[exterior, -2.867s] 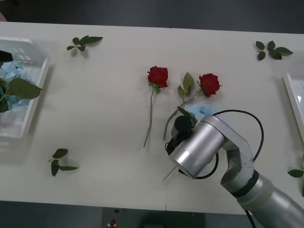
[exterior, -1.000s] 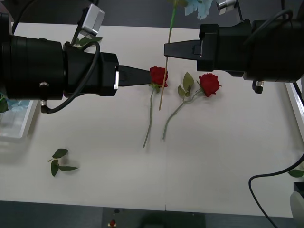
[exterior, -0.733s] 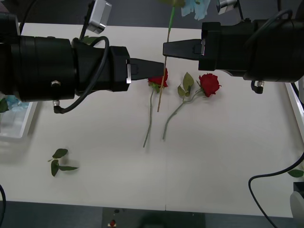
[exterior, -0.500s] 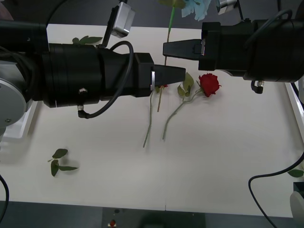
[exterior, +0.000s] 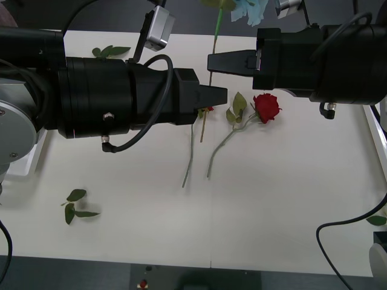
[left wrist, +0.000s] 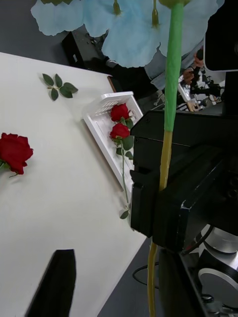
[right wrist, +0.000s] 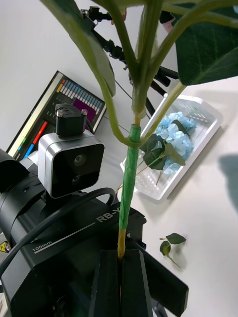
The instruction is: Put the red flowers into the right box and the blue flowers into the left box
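My right gripper (exterior: 210,62) is raised above the table and shut on the stem (right wrist: 130,163) of a blue flower (exterior: 251,9), whose pale head (left wrist: 124,25) sits above the fingers while the stem hangs below. My left gripper (exterior: 221,95) is open, level with that stem, and one black finger (left wrist: 58,282) shows beside it. One red flower (exterior: 266,107) lies on the table. Another is mostly hidden behind the left gripper, with its stem (exterior: 190,154) showing. The right box (left wrist: 99,126) holds two red flowers (left wrist: 119,113). The left box (right wrist: 208,129) holds blue flowers (right wrist: 171,136).
Loose green leaf sprigs lie at the back left (exterior: 109,51), front left (exterior: 75,205) and front right (exterior: 376,220). The right box's white rim (exterior: 378,130) shows at the table's right edge. The left arm's black body (exterior: 91,96) spans the table's left half.
My right gripper has lifted the blue flower from the table. Over the last second the left arm has barely moved, staying beside the hanging stem.
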Controlling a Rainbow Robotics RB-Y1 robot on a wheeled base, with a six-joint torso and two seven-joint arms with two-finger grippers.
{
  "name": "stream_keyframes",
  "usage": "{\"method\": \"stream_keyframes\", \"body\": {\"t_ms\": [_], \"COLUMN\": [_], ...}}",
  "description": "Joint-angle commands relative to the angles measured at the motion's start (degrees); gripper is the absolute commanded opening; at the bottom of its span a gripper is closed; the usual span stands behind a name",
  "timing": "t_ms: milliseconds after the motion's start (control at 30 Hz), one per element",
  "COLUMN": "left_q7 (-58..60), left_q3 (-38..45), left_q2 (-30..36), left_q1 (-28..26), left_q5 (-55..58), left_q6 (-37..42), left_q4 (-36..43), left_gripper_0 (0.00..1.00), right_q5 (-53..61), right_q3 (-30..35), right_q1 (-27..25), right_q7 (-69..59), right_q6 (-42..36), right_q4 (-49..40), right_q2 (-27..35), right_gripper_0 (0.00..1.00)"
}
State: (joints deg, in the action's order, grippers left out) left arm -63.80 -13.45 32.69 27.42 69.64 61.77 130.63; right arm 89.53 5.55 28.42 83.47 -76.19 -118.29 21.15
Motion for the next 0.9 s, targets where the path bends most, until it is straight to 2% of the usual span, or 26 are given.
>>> {"method": "stream_keyframes", "body": {"t_ms": [33, 333, 400, 433, 467, 733, 900], "left_q7": [3.3, 4.7, 4.7, 4.8, 4.9, 5.7, 6.6], "left_q3": [-1.1, -1.3, -1.2, -1.3, -1.2, -0.7, 3.0], "left_q2": [1.3, 2.2, 2.4, 2.5, 2.6, 3.3, 5.3], "left_q1": [2.8, 3.2, 3.3, 3.3, 3.4, 3.6, 3.5], "left_q5": [0.4, 0.4, 0.4, 0.4, 0.4, 0.3, 0.6], "left_q6": [-0.6, -0.6, -0.7, -0.7, -0.7, -0.7, -0.7], "left_q4": [1.2, 1.2, 1.2, 1.2, 1.2, 1.2, 0.9], "left_gripper_0": [0.0, 0.0, 0.0, 0.0, 0.0, 0.0, 0.0], "right_q5": [0.5, 0.5, 0.5, 0.5, 0.5, 0.5, 0.5], "right_q3": [-0.3, -0.3, -0.3, -0.3, -0.3, -0.3, -0.3], "right_q1": [0.9, 0.9, 0.9, 0.9, 0.9, 0.9, 0.9], "right_q7": [3.2, 3.2, 3.2, 3.2, 3.2, 3.2, 3.2], "right_q6": [0.5, 0.5, 0.5, 0.5, 0.5, 0.5, 0.5], "right_q4": [-0.8, -0.8, -0.8, -0.8, -0.8, -0.8, -0.8], "right_q2": [-1.2, -1.2, -1.2, -1.2, -1.2, -1.2, -1.2], "right_gripper_0": [0.0, 0.01, 0.42, 0.8, 1.0, 1.0, 1.0]}}
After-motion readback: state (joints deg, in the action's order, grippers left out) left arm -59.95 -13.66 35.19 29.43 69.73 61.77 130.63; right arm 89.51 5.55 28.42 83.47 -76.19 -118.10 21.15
